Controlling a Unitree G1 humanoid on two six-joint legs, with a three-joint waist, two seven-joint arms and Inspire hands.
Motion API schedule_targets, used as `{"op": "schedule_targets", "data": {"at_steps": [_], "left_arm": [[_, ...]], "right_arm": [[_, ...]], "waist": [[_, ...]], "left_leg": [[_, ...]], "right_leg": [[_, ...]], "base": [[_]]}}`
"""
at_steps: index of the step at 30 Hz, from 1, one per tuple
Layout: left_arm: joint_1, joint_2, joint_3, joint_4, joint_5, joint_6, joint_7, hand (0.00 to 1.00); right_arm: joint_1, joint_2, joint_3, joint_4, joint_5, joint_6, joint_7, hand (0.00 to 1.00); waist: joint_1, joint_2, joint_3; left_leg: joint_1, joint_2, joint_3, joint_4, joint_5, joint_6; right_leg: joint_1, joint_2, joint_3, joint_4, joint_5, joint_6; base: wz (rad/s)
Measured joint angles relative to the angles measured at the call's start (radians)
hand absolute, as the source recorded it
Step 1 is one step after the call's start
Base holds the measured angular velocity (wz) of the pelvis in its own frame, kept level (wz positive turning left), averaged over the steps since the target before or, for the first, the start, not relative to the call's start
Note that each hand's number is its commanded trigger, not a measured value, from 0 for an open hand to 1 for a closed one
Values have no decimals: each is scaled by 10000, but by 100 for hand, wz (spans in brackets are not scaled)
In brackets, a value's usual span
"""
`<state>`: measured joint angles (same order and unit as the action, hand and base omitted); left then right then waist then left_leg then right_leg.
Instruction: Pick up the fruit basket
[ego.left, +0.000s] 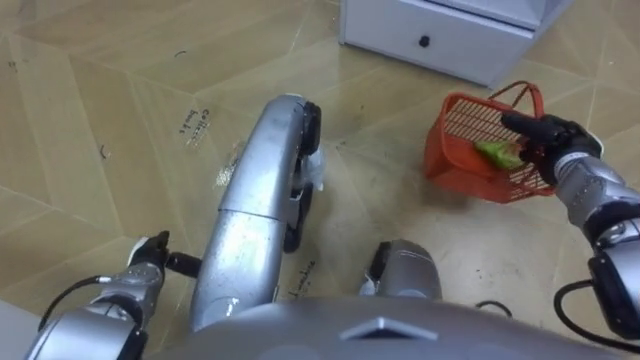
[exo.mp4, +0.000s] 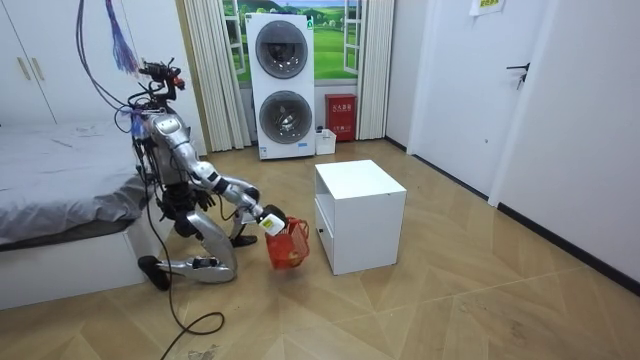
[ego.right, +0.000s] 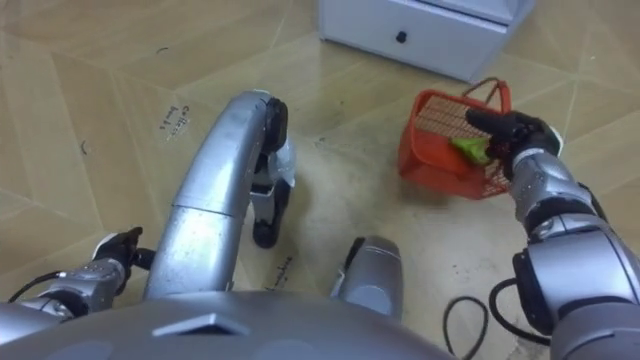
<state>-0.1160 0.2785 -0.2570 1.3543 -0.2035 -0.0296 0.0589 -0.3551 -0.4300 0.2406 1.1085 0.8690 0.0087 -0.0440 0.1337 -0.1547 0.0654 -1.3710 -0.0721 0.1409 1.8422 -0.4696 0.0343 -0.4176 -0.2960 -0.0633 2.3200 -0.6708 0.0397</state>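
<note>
Left eye view: your red plastic lattice basket, with thin looped handles, is tipped just off the wooden floor, near the white drawer cabinet. The right hand rests at its rim, dark fingers reaching across the top; you cannot tell whether they clamp. The left hand hangs low, its grip wide open. Right eye view: a green item lies inside. Room view: the robot kneels between the grey bed and the cabinet.
</note>
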Motion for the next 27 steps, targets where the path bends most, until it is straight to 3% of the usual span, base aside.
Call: {"op": "schedule_targets", "data": {"at_steps": [2, 4, 6, 7, 9, 10, 12, 13, 15, 16, 18, 20, 23, 25, 27], "left_arm": [[35, 116, 92, -27, 1, 3, 2, 0], [142, 227, 291, -215, 4, 8, 38, 0], [391, 234, 809, -696, 0, 26, 73, 0], [468, 234, 935, -825, -6, 18, 104, 0], [667, 214, 996, -1078, 2, 76, 327, 0], [744, 183, 998, -1151, 1, 103, 358, 0], [1209, 154, 1270, -1470, 15, 197, 422, 0], [1386, 156, 1431, -1547, 23, 222, 447, 0], [1987, 160, 1866, -1552, 27, 263, 628, 0], [2089, 165, 1973, -1531, 27, 272, 677, 0], [2392, 187, 2420, -1565, 212, 276, 854, 0], [2457, 207, 2620, -1566, 448, 274, 924, 0], [2604, 200, 2667, -1565, 580, 282, 1024, 0], [2603, 195, 2682, -1596, 579, 354, 1057, 0], [2619, 186, 2912, -1681, 556, 510, 1238, 0]], "right_arm": [[203, 6, -14, -744, -2, 9, -41, 100], [258, 7, -95, -1341, -1, 25, -60, 100], [291, 8, -574, -2128, 1, 38, -102, 100], [290, 9, -672, -2249, 11, 38, -99, 100], [280, -15, -868, -2706, 96, 37, -182, 100], [280, -14, -924, -2829, 136, 36, -182, 100], [291, -8, -1164, -3284, 200, 37, -185, 100], [328, -6, -1193, -3477, 160, 37, -205, 100], [794, 68, -1362, -4548, -180, 37, -222, 100], [933, 86, -1379, -4747, -233, 37, -222, 100], [1490, 209, -1630, -5709, -708, 37, -345, 100], [1657, 229, -1654, -6427, -952, 37, -360, 100], [1700, 278, -1688, -7080, -1263, 2, -315, 100], [1668, 295, -1873, -7341, -1380, -95, -384, 100], [1638, 317, -1952, -7708, -1305, -169, -520, 100]], "waist": [[-172, -21, -30], [-215, -39, -48], [-212, 101, -69], [-213, 142, -86], [-195, 312, -164], [-195, 397, -202], [-147, 626, -281], [-136, 665, -282], [-125, 866, -304], [-126, 901, -300], [-142, 954, -325], [-135, 982, -330], [-101, 1045, -341], [-105, 1092, -368], [-282, 1086, -355]], "left_leg": [[28, -130, -82, 57, -106, 91], [11, -126, -87, 70, -229, 230], [-28, -127, -62, -34, -331, 421], [-7, -137, -51, -100, -357, 472], [300, -258, -35, -852, -402, 614], [416, -266, -70, -1130, -387, 649], [1135, -274, -86, -2528, -270, 833], [1386, -285, -65, -2902, -238, 871], [2473, -292, -14, -4299, -133, 977], [2725, -305, -16, -4622, -94, 994], [3514, -468, -14, -5860, 186, 1068], [3898, -465, -41, -6633, 441, 1056], [4545, -458, -153, -7475, 758, 939], [4769, -351, -133, -7850, 938, 853], [5057, -289, -9, -8288, 1080, 849]], "right_leg": [[262, 53, -158, -276, -26, 30], [380, 304, -68, -615, -238, 80], [358, 857, 282, -1208, -438, 129], [353, 982, 362, -1397, -448, 150], [327, 1405, 637, -2696, -450, 155], [334, 1482, 657, -3172, -450, 154], [551, 1599, 854, -5339, -443, 166], [699, 1607, 914, -5929, -422, 201], [1480, 1574, 939, -8326, -139, 377], [1664, 1554, 947, -8842, -8, 407], [2148, 1428, 1087, -10473, 573, 572], [2229, 1321, 1180, -11432, 620, 545], [2446, 1036, 1116, -12856, 146, 428], [2779, 1036, 1029, -13854, 189, 425], [2834, 1063, 1014, -14088, 657, 454]], "base": [[18], [9], [0], [6], [6], [-10], [-23], [-30], [-35], [-28], [-18], [-36], [-48], [-39], [-14]]}}
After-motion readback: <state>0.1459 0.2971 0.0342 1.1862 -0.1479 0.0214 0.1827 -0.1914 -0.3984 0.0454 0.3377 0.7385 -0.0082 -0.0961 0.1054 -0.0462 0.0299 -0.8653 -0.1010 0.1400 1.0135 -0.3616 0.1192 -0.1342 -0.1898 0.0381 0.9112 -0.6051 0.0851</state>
